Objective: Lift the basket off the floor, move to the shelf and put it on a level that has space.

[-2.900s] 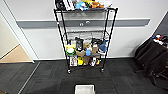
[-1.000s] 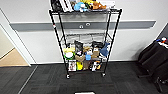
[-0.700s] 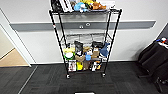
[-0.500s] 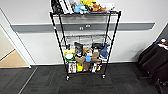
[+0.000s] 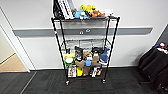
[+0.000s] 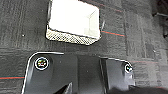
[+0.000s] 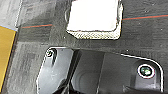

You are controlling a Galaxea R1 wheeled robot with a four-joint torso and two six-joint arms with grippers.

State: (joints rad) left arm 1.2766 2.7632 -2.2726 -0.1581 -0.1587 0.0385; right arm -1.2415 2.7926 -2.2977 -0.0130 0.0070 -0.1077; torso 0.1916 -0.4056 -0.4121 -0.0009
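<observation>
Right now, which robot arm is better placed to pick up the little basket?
Probably either; it is too close to call. The basket sits on the floor just ahead of both wrists, untouched. In the right wrist view it lies a bit more squarely ahead, so I lean right.

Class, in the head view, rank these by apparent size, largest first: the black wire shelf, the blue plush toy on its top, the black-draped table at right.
1. Shelf
2. Black-draped table, cropped by the frame
3. Blue plush toy

White wall (image 5: 37, 17) at back, grey band (image 5: 130, 31) across middle. Doorway (image 5: 7, 55) at left edge, tan wood floor (image 5: 12, 65) behind. Dark cloth thing (image 5: 155, 62) at right edge. Thin red line (image 6: 112, 33) on carpet.
</observation>
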